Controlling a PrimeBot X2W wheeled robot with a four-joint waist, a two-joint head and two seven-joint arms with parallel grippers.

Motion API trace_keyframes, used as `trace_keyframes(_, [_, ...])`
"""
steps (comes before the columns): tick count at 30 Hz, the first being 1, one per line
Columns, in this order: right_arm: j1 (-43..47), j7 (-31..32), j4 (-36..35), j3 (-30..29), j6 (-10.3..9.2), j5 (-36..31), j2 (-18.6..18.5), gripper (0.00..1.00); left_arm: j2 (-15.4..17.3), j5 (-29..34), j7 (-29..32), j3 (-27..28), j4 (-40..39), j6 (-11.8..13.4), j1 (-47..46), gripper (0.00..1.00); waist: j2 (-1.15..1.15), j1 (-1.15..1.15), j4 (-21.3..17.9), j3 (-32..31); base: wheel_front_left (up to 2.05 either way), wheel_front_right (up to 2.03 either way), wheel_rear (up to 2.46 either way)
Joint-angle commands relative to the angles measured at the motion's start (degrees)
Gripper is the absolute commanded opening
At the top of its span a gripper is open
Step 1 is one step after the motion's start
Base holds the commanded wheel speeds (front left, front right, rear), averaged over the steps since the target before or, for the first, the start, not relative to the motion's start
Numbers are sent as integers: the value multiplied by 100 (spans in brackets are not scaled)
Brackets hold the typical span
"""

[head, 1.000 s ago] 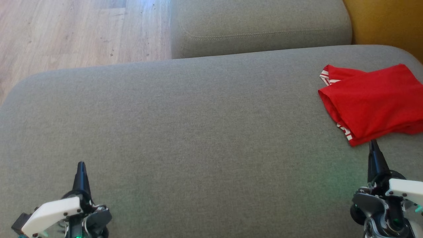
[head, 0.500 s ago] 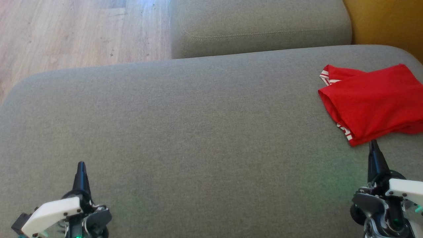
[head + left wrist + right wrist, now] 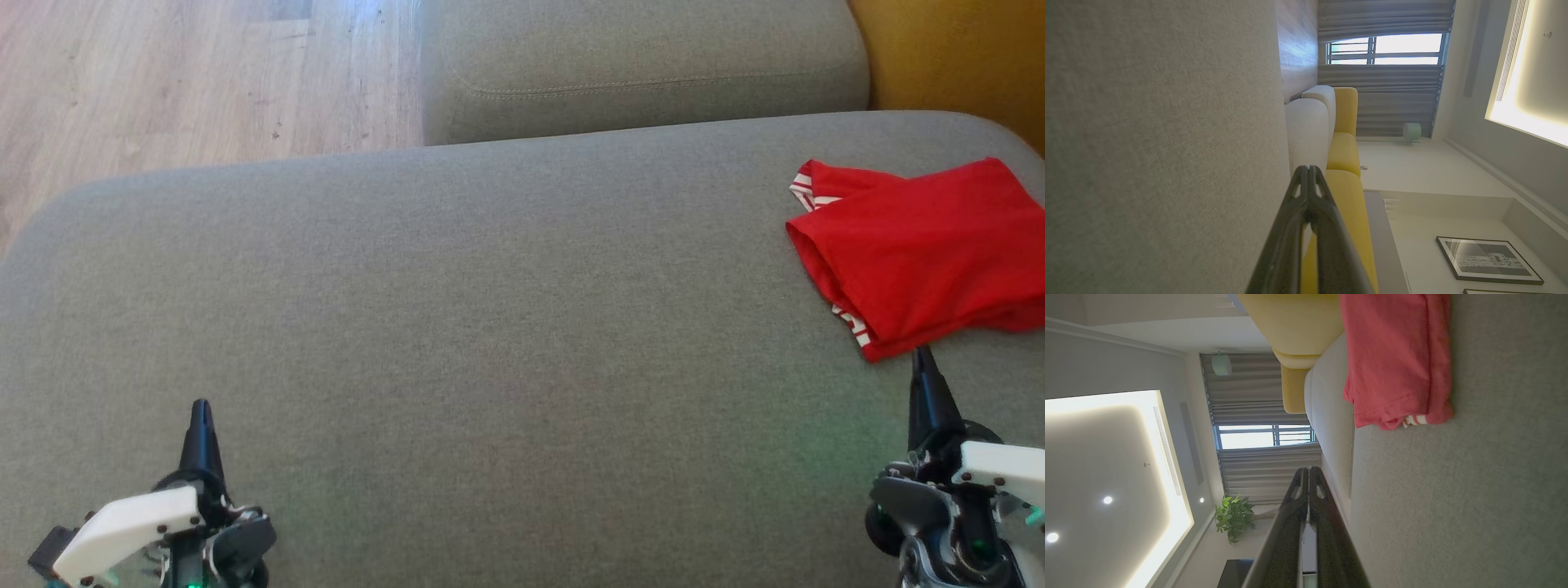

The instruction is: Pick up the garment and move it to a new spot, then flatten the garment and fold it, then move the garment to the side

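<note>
No writing, brand, number or sign can be read in any view. The red garment [image 3: 922, 253], lying at the far right of the grey cushion [image 3: 490, 327], shows plain cloth with white stripes at its edges and no legible lettering. The framed picture [image 3: 1488, 260] on the wall is too small and blurred to make out any words.

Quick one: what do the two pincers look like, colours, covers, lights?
Both match. The left pincer and right pincer have long, tapering black fingers with small slots near the tips. Each sits on a dark grey metal wrist under a white plastic cover with small screws. Green lights glow at the bases.
</note>
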Motion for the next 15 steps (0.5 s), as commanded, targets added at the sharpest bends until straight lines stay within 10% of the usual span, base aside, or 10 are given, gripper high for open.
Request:
trace_keyframes(1, [-290,35,-211,117,-4,-19,-24,0,24,57,22,235,-164,-39,-293,0,0,0,0,0,0,0,0])
trace_keyframes(15, [-290,35,-211,118,-4,-19,-24,0,24,56,21,234,-164,-39,-292,0,0,0,0,0,0,0,0])
